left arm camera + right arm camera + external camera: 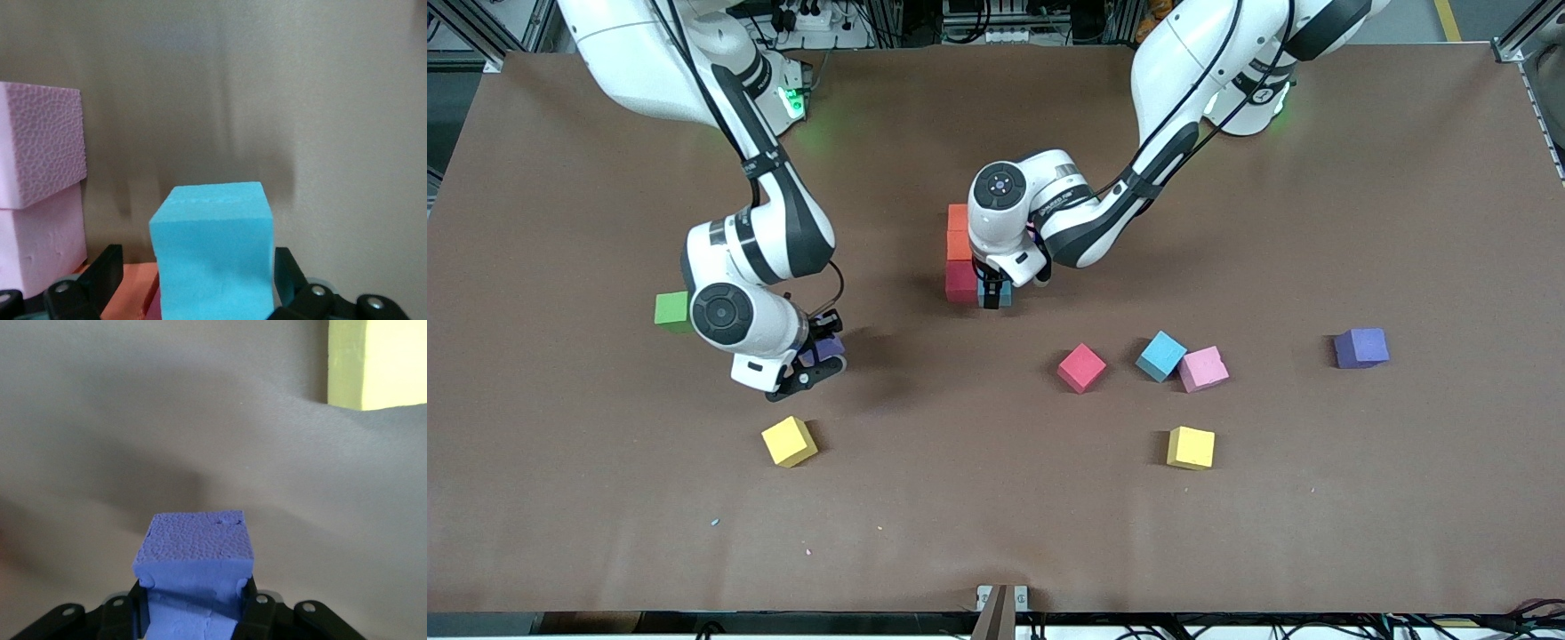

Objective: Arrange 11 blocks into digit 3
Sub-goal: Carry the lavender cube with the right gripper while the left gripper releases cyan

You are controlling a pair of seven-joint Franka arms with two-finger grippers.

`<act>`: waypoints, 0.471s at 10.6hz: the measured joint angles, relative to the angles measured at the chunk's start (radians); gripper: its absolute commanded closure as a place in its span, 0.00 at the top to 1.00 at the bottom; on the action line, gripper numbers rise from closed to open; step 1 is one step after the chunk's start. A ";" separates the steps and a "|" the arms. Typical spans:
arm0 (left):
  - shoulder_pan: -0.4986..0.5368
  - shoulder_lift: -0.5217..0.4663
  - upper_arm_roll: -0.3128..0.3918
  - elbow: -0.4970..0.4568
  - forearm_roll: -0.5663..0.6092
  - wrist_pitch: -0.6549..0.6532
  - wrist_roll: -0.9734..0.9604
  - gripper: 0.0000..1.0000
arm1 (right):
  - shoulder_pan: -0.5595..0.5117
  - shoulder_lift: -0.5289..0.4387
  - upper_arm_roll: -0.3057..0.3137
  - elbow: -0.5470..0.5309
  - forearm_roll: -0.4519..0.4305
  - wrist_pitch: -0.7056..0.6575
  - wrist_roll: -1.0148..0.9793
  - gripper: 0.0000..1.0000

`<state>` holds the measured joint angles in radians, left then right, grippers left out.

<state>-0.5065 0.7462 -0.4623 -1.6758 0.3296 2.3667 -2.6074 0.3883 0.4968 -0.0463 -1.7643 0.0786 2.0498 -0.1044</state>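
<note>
**Q:** Where is the digit 3, and which step is this?

**A:** The digit 3 point(960, 253) is about half built. Two orange cubes point(959, 231) and a red cube point(960, 283) form one line. A light blue cube point(213, 247) sits on the surface against the red one. My left end effector point(992, 293) is down around it with its fingers point(107, 273) spread wide, gripping nothing. I judge this is a placement just made.

**Q:** And next?

**A:** Lift straight up, since the neighbours sit tight beside my fingers. Pink cubes point(40, 153) are close too.

**Q:** The other arm?

**A:** My right end effector point(818, 360) is clamped on a purple cube point(195, 553), over bare surface. A yellow cube point(789, 441) and the green cube point(671, 311) lie near it. There is open room between it and the figure, and the surface's edges are well apart from both.
</note>
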 measured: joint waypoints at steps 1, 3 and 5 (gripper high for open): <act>0.000 -0.009 -0.002 0.000 0.000 -0.011 0.001 1.00 | 0.000 -0.003 0.011 0.000 0.001 0.000 0.047 0.00; 0.000 -0.027 -0.004 0.001 0.000 -0.031 0.004 1.00 | 0.000 -0.009 0.037 0.001 0.004 0.000 0.139 0.00; 0.001 -0.049 -0.005 0.002 0.000 -0.056 0.016 1.00 | 0.001 -0.012 0.077 0.001 0.005 0.001 0.255 0.00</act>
<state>-0.5059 0.6975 -0.4675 -1.6737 0.3296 2.3106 -2.5911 0.3895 0.4849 0.0305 -1.7637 0.0837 2.0510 0.1504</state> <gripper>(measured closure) 0.000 0.476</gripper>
